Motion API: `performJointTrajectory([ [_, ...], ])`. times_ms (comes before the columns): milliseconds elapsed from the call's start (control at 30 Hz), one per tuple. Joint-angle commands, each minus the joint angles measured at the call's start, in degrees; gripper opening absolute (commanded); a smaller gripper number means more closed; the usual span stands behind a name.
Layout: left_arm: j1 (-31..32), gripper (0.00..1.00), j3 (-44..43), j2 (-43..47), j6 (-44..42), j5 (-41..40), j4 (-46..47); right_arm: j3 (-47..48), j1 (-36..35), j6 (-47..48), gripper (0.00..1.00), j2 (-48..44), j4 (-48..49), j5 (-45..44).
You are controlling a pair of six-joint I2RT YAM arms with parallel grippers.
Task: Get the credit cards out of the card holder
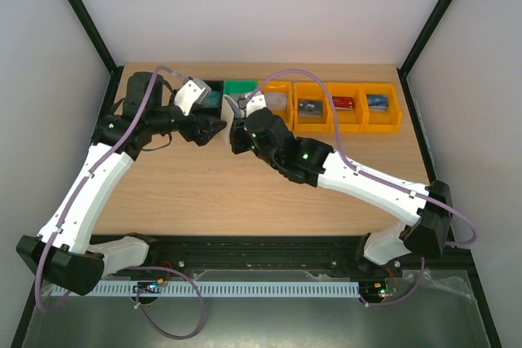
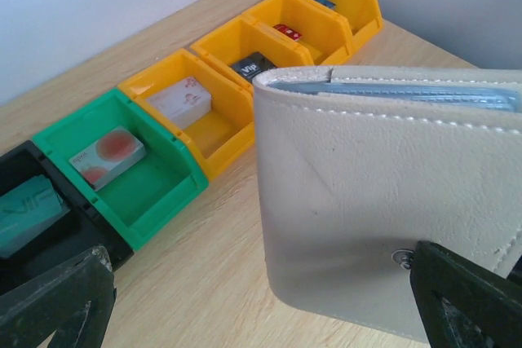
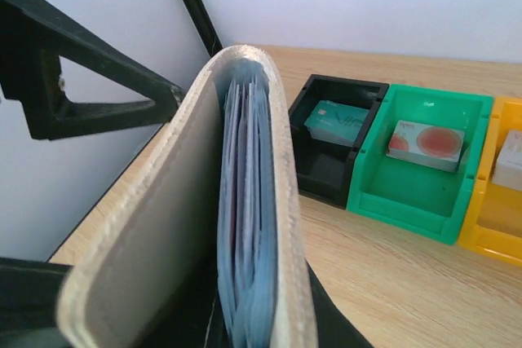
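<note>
Progress is looking late, as I'm judging it. The bins at the far edge of the desk (image 1: 204, 193) are each holding one card: a teal card (image 3: 336, 122) in the black bin (image 3: 322, 187), a white-and-red card (image 3: 426, 144) in the green bin (image 3: 408, 205), and a pale card (image 2: 175, 102), grey card (image 2: 251, 67), red card (image 2: 287, 32) and blue card (image 2: 324, 2) in the four orange bins (image 2: 216, 152).

My right hand (image 1: 238, 124) is clamping the holder (image 3: 147, 218) from below and holding it upright in front of the black and green bins, fold to one side and top edge open. My left hand (image 2: 257, 291) is hanging right beside it with its fingers wide apart, gripping nothing. One finger is overlapping the holder's lower corner by the snap in the left wrist view; I cannot tell whether it is touching.

I am reading this as the gap between pulls. The blue sleeves (image 3: 245, 226) are packed tight between the covers, so I cannot tell whether any card is waiting inside. The next move is calling for the left hand to come to the open edge and pinch one card alone while the right is keeping the holder steady.

The near-shut fold and crowded sleeves are standing in the way, and the two hands are working very close together, with the bins just behind.
</note>
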State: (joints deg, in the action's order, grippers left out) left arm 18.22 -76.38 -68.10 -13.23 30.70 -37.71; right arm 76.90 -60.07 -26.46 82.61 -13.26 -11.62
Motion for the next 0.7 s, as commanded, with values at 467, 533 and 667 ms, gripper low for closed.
performJointTrajectory([
  [467, 0.27, 0.99, 1.03, 0.31, -1.8, 8.37, -1.03, 6.07, -0.17, -1.49, 0.02, 5.25, 1.77, 0.71],
  [533, 0.37, 0.99, 0.85, 0.37, -2.62, 8.45, -1.62, 6.9, -0.13, -1.58, 0.02, 5.93, 1.43, 1.55],
  [667, 1.14, 1.0, 2.9, -0.19, -0.87, -1.63, 2.12, 7.9, -0.13, -2.08, 0.02, 6.38, 1.36, 3.06],
])
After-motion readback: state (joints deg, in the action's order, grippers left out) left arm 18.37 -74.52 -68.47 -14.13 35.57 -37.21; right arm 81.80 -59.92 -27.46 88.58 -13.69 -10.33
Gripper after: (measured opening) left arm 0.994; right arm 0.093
